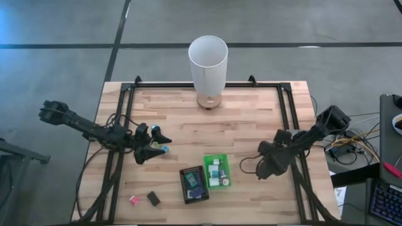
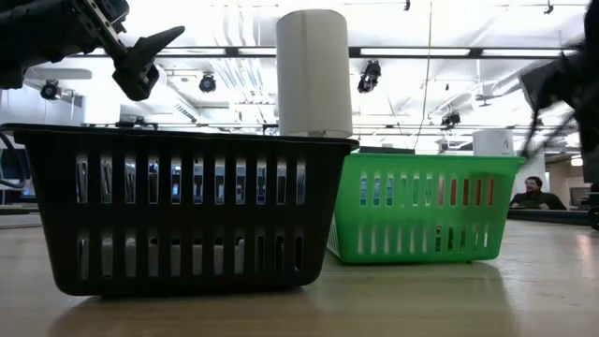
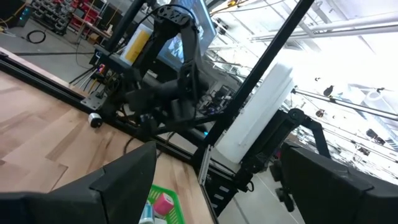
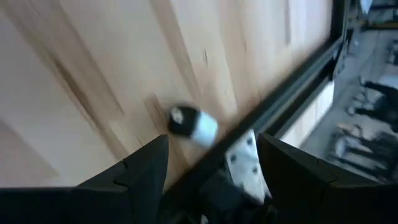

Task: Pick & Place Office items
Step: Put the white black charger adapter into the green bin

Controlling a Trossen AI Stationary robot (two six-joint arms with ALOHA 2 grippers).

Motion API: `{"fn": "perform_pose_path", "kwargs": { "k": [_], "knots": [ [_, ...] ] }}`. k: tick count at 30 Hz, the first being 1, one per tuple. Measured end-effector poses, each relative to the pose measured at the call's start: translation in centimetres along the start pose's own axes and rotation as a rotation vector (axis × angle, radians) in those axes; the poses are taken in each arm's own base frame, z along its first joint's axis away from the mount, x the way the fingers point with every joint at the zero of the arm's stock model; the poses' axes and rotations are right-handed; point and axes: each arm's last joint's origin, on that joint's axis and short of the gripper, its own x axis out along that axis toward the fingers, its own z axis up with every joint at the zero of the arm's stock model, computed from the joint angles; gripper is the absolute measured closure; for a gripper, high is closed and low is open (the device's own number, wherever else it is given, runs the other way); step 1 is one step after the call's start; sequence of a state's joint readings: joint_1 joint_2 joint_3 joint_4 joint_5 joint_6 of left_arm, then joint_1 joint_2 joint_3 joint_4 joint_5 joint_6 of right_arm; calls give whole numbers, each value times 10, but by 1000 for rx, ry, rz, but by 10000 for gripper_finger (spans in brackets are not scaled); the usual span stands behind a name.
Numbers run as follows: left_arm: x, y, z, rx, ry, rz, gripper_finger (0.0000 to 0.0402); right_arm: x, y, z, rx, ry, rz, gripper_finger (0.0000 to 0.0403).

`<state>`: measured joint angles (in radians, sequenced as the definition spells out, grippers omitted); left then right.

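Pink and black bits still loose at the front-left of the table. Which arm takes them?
Left. The left gripper hangs open on that side, near the pink item and black item. The right gripper sits beyond both trays.

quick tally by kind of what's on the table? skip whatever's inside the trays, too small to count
Trays: 2, black tray and green tray
White cylinder: 1
Loose small items outside the trays: at least 4, pink item, black item, black-and-white item by the frame rail, blue-and-green under the left gripper
Total: at least 7
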<state>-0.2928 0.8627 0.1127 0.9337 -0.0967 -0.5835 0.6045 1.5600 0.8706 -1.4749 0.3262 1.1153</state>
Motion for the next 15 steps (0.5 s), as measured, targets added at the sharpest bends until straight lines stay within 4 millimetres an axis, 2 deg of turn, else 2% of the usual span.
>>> {"fn": "perform_pose_path", "kwargs": {
  "k": [3,9,15],
  "knots": [
    [0,0,0,0,0,0,62,12,4,-6,-62,89,39,165],
    [0,0,0,0,1,0,62,19,27,-5,-221,108,324,165],
    [0,0,0,0,2,-2,62,20,30,-2,-209,70,339,165]
  ]
}}
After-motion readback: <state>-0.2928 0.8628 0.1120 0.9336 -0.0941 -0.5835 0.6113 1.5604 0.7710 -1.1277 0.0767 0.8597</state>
